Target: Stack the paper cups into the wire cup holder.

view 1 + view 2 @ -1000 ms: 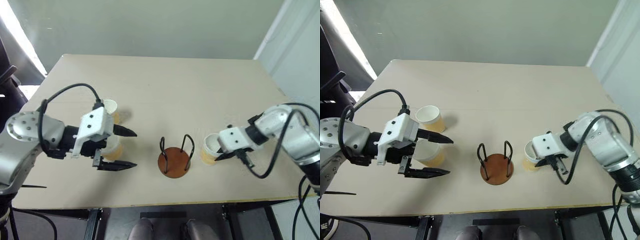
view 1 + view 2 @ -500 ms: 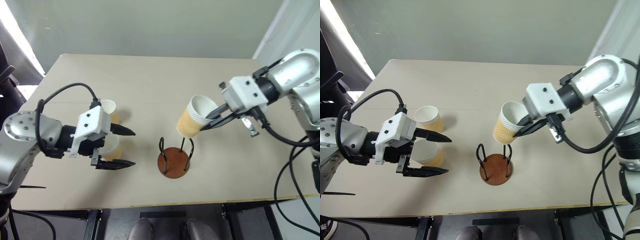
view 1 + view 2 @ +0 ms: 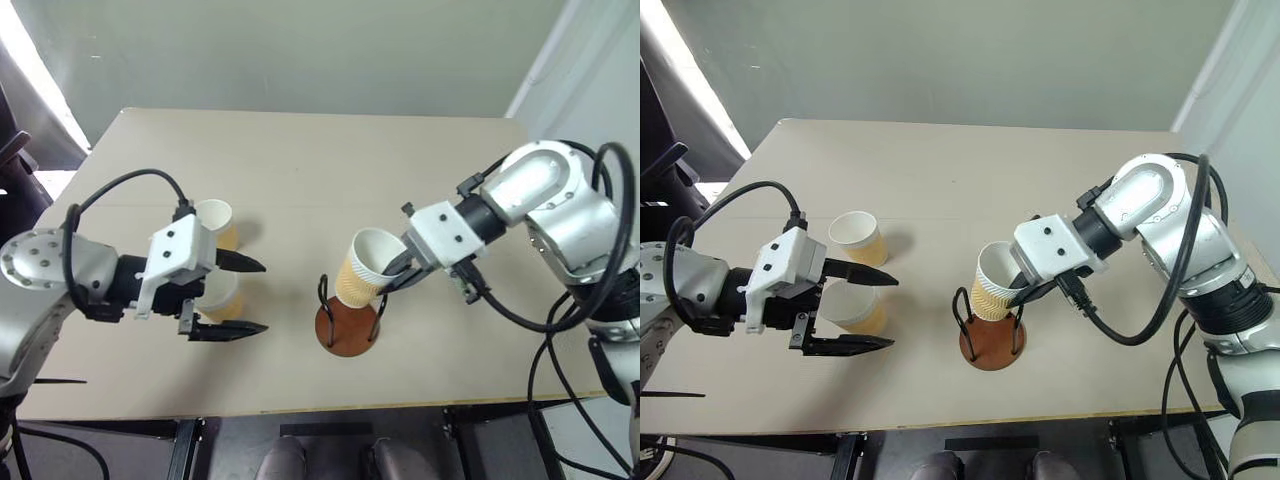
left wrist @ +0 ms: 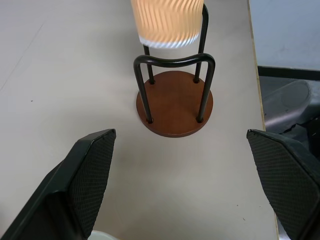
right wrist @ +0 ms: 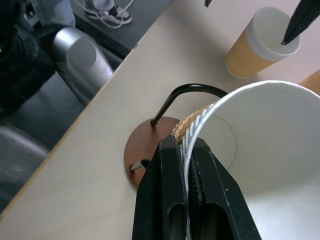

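Observation:
My right gripper is shut on the rim of a tilted paper cup. The cup's bottom hangs between the black loops of the wire cup holder, above its brown base. In the right wrist view the fingers pinch the cup's wall over the holder. My left gripper stands open left of the holder, and a second paper cup stands below its fingers. Just behind is a third cup. The left wrist view faces the holder and the hanging cup.
The holder stands near the front edge of the tan table. The floor lies below that edge. A grey wall runs behind the table.
My right gripper lifted its cup off the table right of the holder, carried it left over the holder, then lowered it between the loops. The left gripper stayed open in place.

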